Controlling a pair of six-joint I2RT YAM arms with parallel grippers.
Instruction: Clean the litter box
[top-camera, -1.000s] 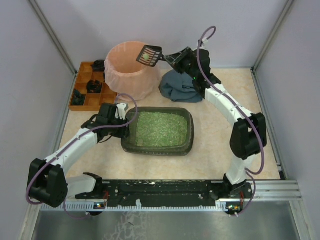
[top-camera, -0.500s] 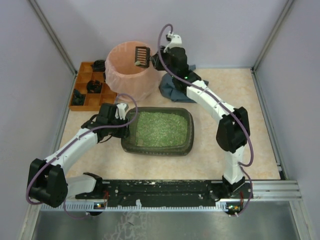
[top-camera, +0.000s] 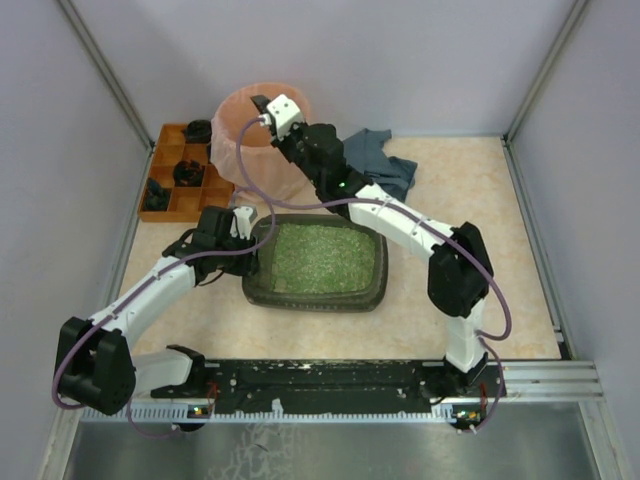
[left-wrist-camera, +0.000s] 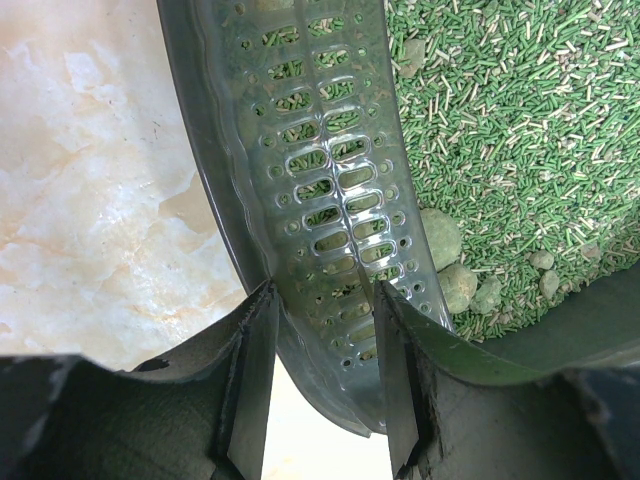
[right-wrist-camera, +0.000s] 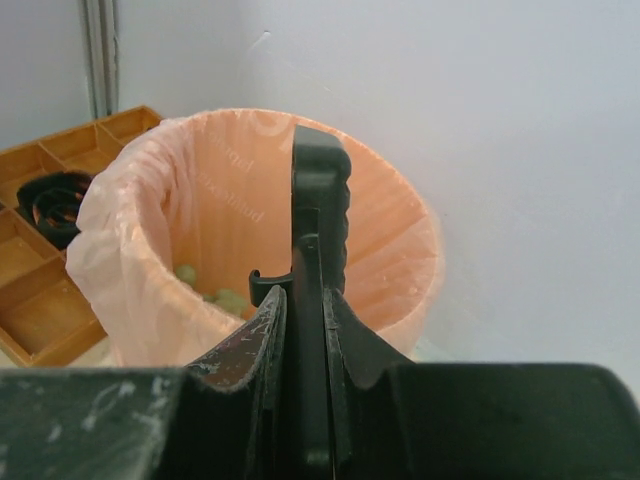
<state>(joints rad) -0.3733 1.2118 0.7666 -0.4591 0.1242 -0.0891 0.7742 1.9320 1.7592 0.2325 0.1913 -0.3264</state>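
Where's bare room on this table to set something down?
Bare: the back right corner beside the cloth, and the strip between litter box and arm bases. Crowded: back left, with bin and orange tray.

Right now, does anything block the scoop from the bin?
Nothing visible does. The right gripper holds the scoop on edge at the mouth of the open bin; only a few clumps lie inside.

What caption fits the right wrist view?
Right hand shut on a black plastic scoop, edge-on before the round pink-lined bin holding pale green clumps.
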